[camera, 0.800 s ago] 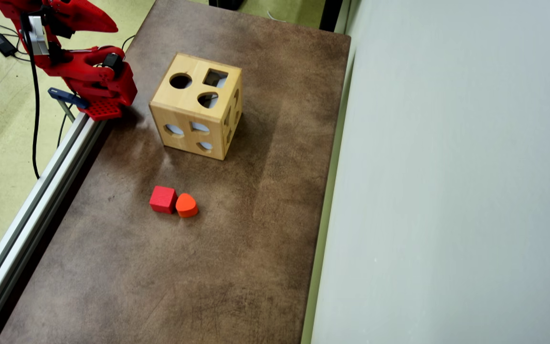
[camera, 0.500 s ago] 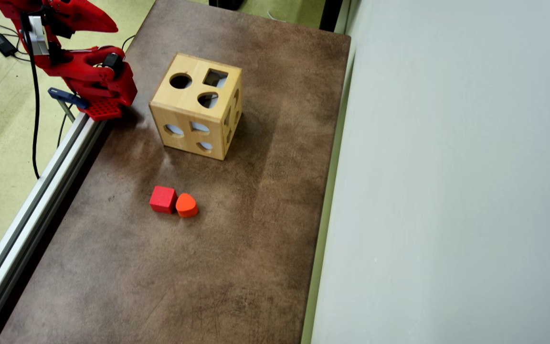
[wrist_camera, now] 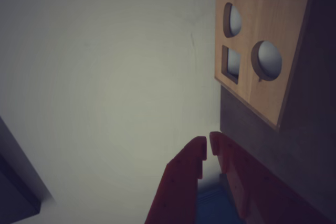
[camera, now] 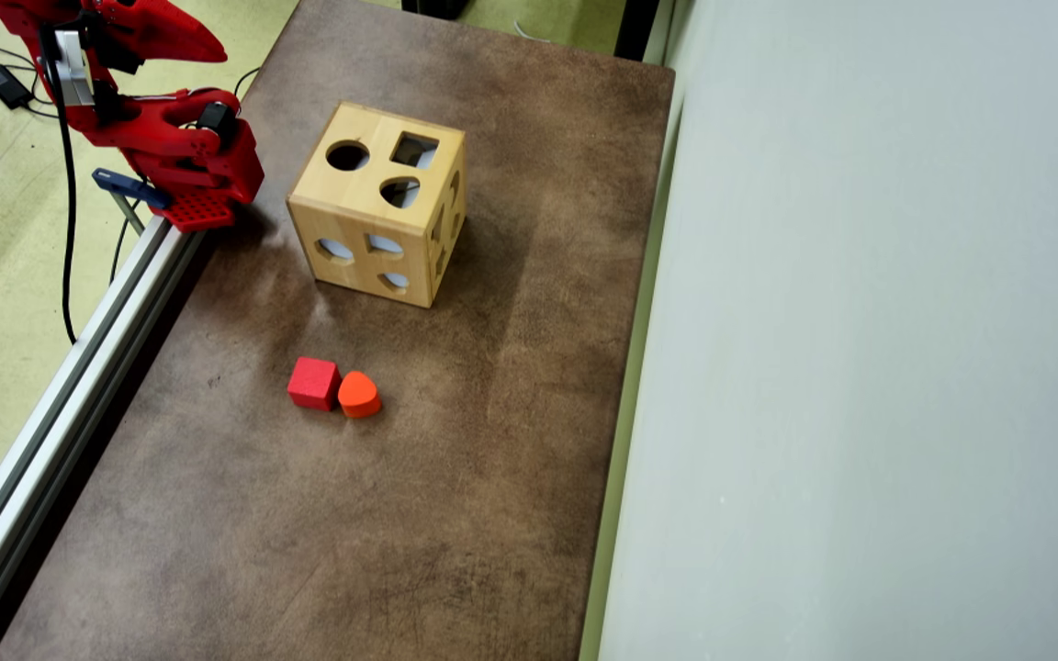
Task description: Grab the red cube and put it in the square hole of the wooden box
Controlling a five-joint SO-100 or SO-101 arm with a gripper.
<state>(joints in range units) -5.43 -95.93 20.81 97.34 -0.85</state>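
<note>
Overhead view unchanged, red cube (camera: 313, 383) unmoved, gripper (wrist_camera: 208, 147) closed

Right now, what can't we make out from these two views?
- Red cube: out of frame in the wrist view.
- Cube-to-orange block contact: too small to tell overhead.
- Wooden box interior: only partly visible through the holes.
- Gripper: base cut off by wrist view's bottom edge.

Orange-red block (camera: 359, 395) on brown table (camera: 455, 514)

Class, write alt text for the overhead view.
A red cube touches an orange block on a brown table, below a wooden box with a square hole on top. The red robot arm sits folded top left.
</note>
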